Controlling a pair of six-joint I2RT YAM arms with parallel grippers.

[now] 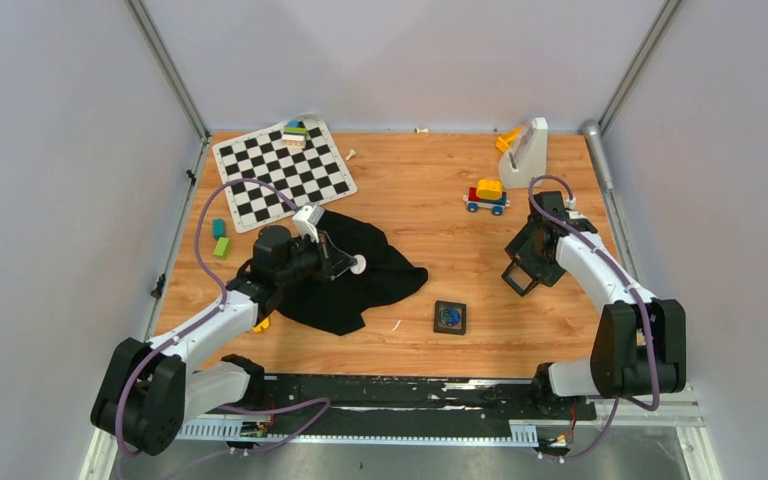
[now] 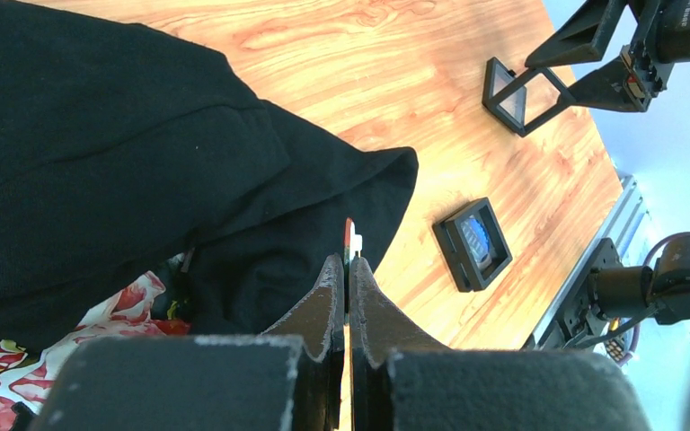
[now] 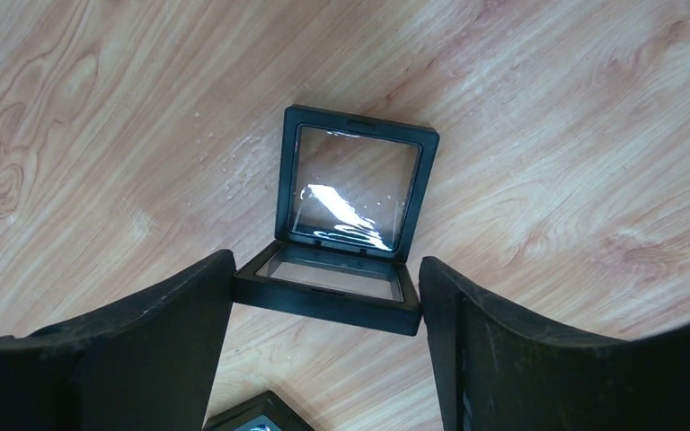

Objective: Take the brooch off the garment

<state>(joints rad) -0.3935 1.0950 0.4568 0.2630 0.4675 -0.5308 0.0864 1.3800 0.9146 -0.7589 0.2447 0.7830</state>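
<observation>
The black garment (image 1: 360,290) lies crumpled at centre left; in the left wrist view it (image 2: 144,135) fills the upper left. My left gripper (image 1: 352,265) (image 2: 349,265) hovers over its right edge, shut on a thin white disc (image 1: 359,265) with a red edge, seen edge-on (image 2: 353,241). The brooch, a small round blue disc (image 1: 450,317) (image 2: 478,235), lies in a black square case on the wood to the garment's right. My right gripper (image 1: 522,272) (image 3: 326,287) is closing on an open, empty black frame case (image 3: 355,184) (image 2: 508,90), fingers on both its sides.
A chessboard mat (image 1: 282,172) with stacked blocks (image 1: 295,132) lies at the back left. A toy car (image 1: 487,196) and a white stand (image 1: 525,148) are at the back right. Green blocks (image 1: 220,240) sit left. Floral cloth (image 2: 0,377) shows under the garment.
</observation>
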